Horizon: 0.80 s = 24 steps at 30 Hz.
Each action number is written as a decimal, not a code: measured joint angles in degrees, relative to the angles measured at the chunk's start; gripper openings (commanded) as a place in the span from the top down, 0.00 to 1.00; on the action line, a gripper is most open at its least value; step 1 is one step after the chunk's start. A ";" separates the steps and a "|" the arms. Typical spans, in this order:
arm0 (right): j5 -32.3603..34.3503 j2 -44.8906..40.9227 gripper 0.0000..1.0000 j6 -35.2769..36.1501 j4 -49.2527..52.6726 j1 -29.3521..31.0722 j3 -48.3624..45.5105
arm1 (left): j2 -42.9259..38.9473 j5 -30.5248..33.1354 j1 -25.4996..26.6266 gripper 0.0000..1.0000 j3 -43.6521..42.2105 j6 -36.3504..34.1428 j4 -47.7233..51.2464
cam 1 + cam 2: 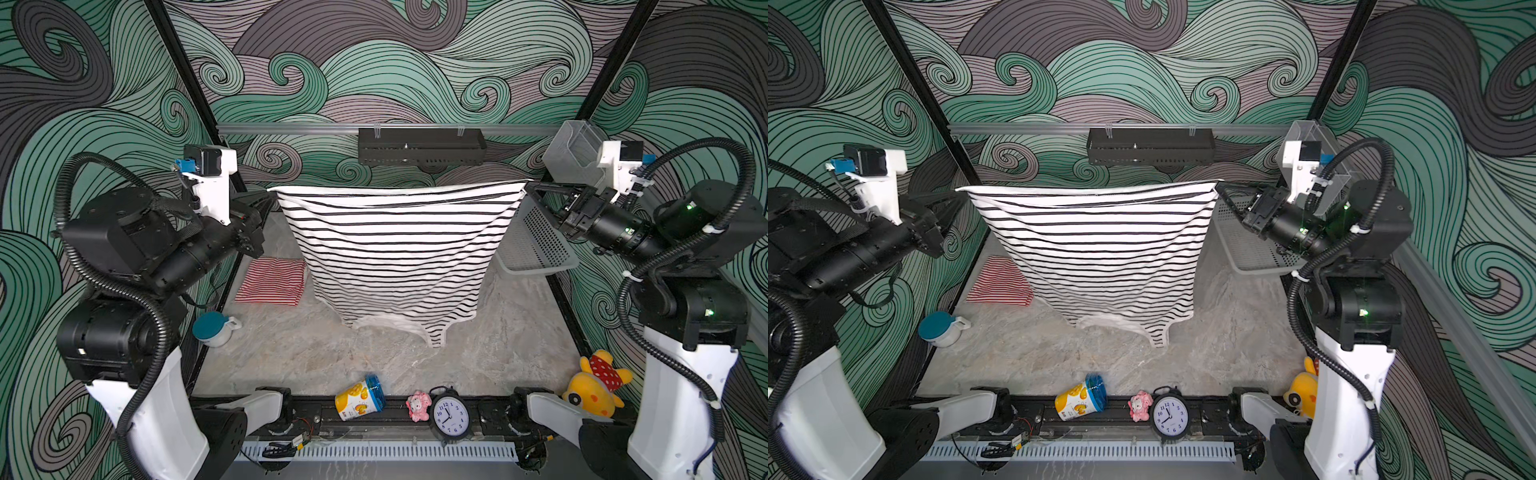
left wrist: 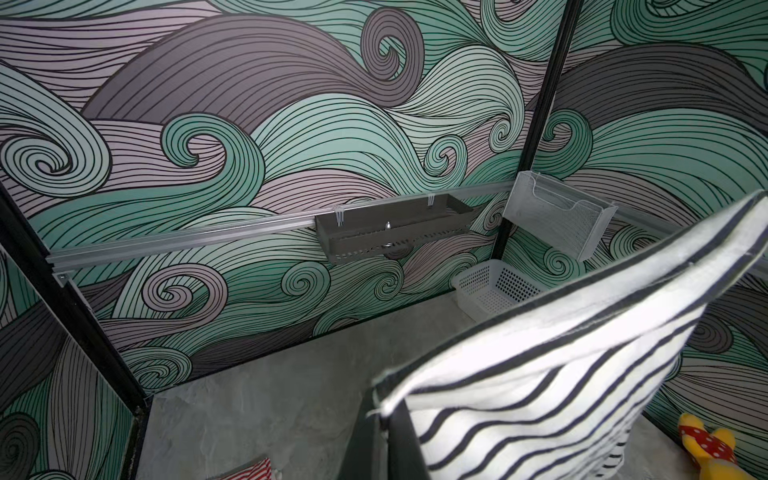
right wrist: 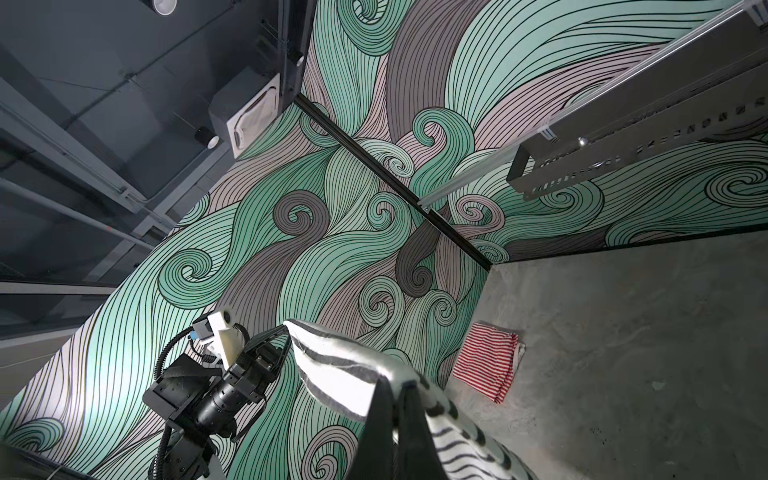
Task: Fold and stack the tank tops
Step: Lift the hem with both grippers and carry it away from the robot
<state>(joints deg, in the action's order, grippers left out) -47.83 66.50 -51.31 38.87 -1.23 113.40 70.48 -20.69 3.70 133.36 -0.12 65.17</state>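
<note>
Black-and-white tank top (image 1: 395,249) hangs over the table (image 1: 332,365) where we hold it taut, left gripper (image 1: 272,195) and right gripper (image 1: 528,186) each pinched on a top corner, its held edge running side to side, the folded red-and-white tank top (image 1: 272,280) lying nearer our left arm.

place: robot lab cell | cues: wave-print panel walls (image 1: 374,62), aluminium rail (image 1: 291,128), ceiling ducts (image 3: 83,104)

Black-and-white tank top (image 1: 395,253) hangs stretched aloft; folded red-and-white tank top (image 1: 272,280) lies back-left.
</note>
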 measured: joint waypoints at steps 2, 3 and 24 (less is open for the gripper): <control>-0.24 1.16 1.00 -0.37 0.35 -0.37 -0.22 | 0.79 0.15 0.00 1.00 -0.72 -0.02 -0.39; -0.37 2.08 1.00 -0.61 0.35 -0.46 -0.79 | 1.46 0.35 0.00 1.00 -1.57 -0.02 -0.85; -3.39 45.18 1.00 -3.32 -2.34 -0.66 22.84 | 43.95 5.66 -1.53 1.00 14.03 -3.43 -10.86</control>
<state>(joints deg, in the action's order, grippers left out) -51.22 111.68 -54.63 36.53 -1.89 136.25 114.43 -15.03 2.17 147.39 -3.55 54.30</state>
